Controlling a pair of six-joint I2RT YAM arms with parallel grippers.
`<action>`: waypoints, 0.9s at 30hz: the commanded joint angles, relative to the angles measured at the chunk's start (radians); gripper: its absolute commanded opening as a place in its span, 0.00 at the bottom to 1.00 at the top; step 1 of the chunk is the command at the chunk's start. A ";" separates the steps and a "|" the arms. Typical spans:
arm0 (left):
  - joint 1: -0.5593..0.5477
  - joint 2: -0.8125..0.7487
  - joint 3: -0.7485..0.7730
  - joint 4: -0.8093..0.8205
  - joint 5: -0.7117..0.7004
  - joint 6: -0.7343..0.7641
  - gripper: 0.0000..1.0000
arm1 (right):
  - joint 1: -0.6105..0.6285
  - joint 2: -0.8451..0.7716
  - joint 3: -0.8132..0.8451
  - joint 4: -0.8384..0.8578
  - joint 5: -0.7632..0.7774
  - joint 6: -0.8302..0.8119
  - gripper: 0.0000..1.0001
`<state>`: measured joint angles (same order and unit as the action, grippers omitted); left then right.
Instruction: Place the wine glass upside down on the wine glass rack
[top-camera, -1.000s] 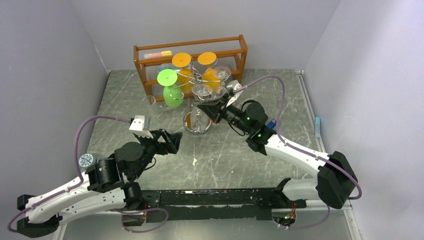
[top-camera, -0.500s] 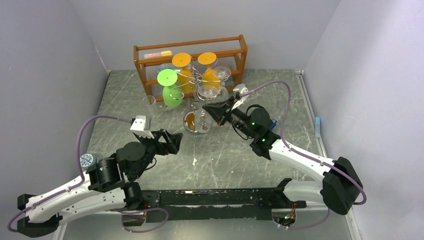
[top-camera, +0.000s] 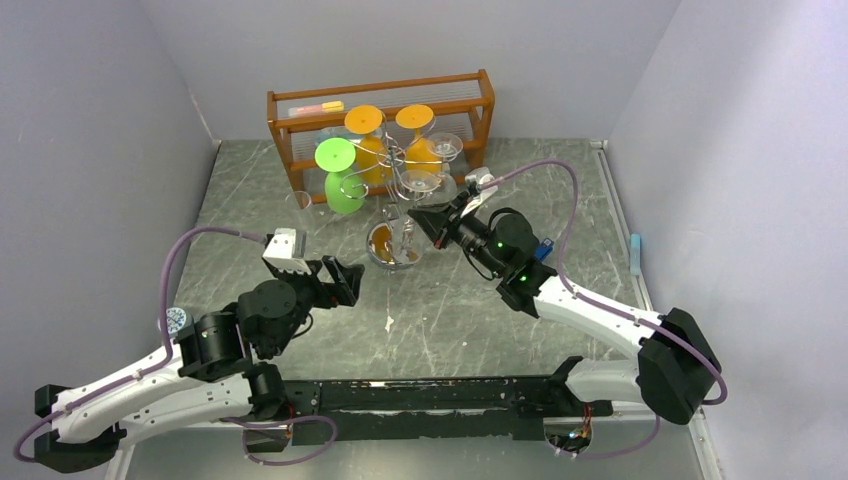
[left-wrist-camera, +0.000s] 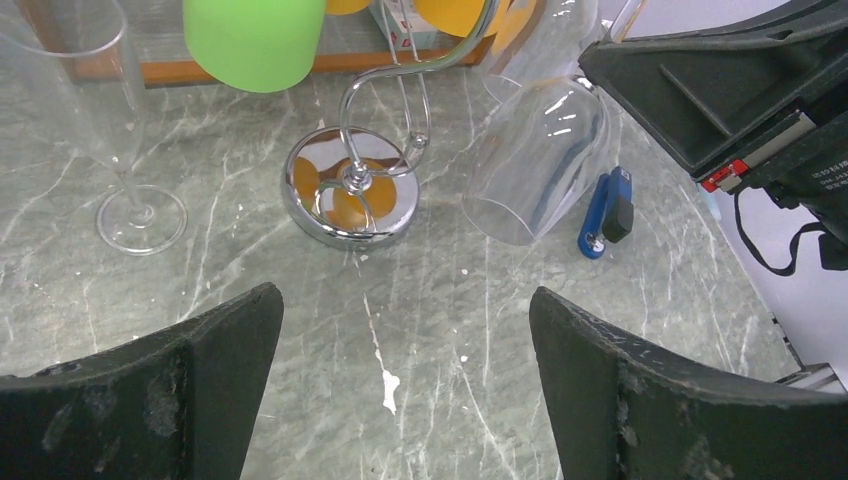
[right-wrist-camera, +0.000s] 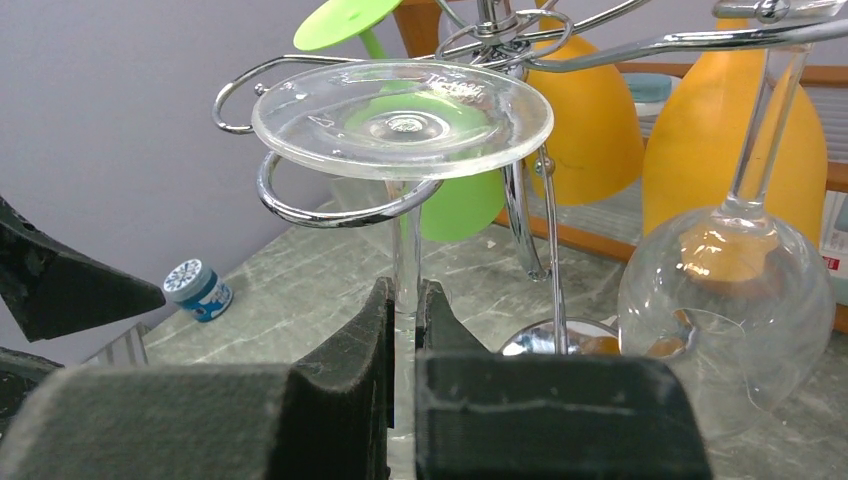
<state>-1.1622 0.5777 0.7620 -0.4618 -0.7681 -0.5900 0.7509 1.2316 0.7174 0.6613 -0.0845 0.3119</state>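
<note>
My right gripper (top-camera: 428, 216) is shut on the stem (right-wrist-camera: 405, 270) of a clear wine glass held upside down. Its round foot (right-wrist-camera: 400, 115) lies just above a curled arm (right-wrist-camera: 330, 210) of the silver wine glass rack (top-camera: 385, 160), and the stem passes through the curl. I cannot tell whether the foot touches the wire. The glass's bowl (left-wrist-camera: 540, 155) hangs beside the rack's shiny round base (left-wrist-camera: 350, 190). My left gripper (left-wrist-camera: 405, 295) is open and empty over the table, in front of the rack.
A green glass (top-camera: 338, 175), two orange glasses (top-camera: 365, 135) and a second clear glass (right-wrist-camera: 725, 290) hang on the rack. An orange-brown wooden shelf (top-camera: 480, 100) stands behind. An upright flute (left-wrist-camera: 120, 150), a blue clip (left-wrist-camera: 605, 210) and a small blue jar (right-wrist-camera: 198, 288) are on the table.
My right gripper has carried the glass a little to the right and back, so its foot now sits over the rack's curl. The left arm has shifted slightly.
</note>
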 joint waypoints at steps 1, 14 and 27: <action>-0.004 0.008 0.017 -0.011 -0.037 0.037 0.97 | -0.007 0.012 -0.002 -0.003 0.031 0.002 0.02; -0.005 0.050 0.049 -0.020 -0.171 0.149 0.98 | -0.013 -0.149 -0.046 -0.163 -0.014 -0.111 0.48; -0.005 0.072 0.186 -0.186 -0.324 0.135 0.98 | -0.016 -0.419 -0.177 -0.318 0.134 -0.012 0.65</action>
<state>-1.1622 0.6655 0.8909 -0.5541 -0.9852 -0.4473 0.7410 0.8768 0.5667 0.4191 -0.0208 0.2604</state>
